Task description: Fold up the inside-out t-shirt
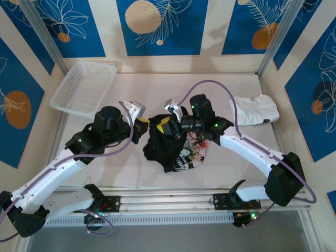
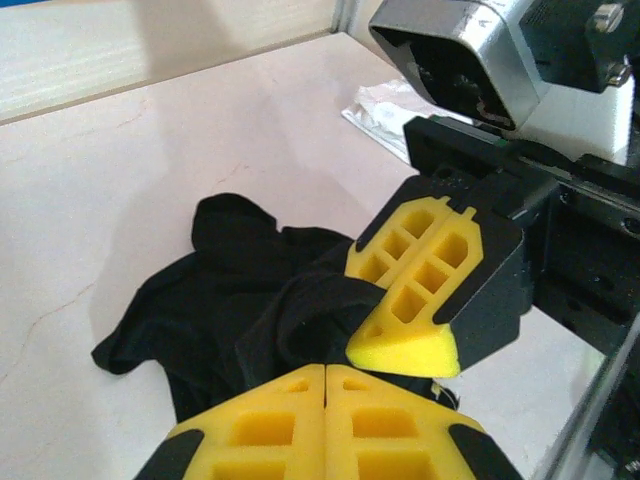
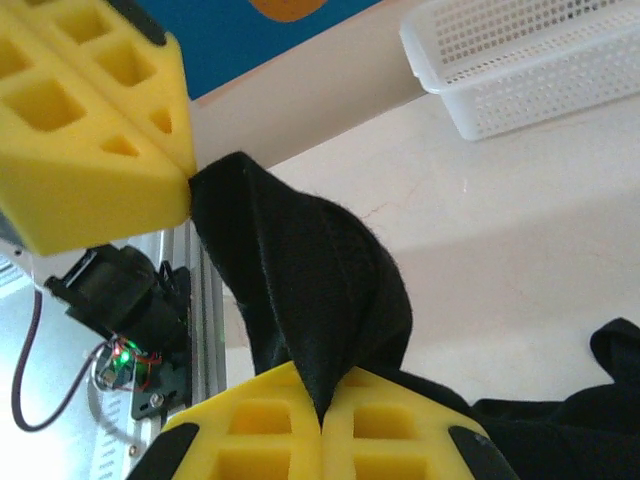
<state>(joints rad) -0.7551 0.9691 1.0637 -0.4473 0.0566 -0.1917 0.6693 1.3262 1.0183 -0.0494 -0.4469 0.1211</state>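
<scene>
T-shirt (image 1: 167, 153) bunched mid-bench (image 1: 157, 89), floral print partly showing. Left fingers (image 2: 280, 430) clenched on black fold. Right fingers (image 3: 260, 440) clenched on same ridge, just beside.

Risks:
- Grips too close together, so lift likely drags whole heap.
- Extra layers pinched, or thin pinch slips.

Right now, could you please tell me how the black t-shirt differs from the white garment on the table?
The black t-shirt is bunched in a heap at the middle of the table; the white garment lies folded flat at its far right. The left gripper and the right gripper both pinch the black t-shirt; the white garment lies untouched. The black t-shirt shows a floral print; the white garment looks plain. Both are soft cloth.
</scene>
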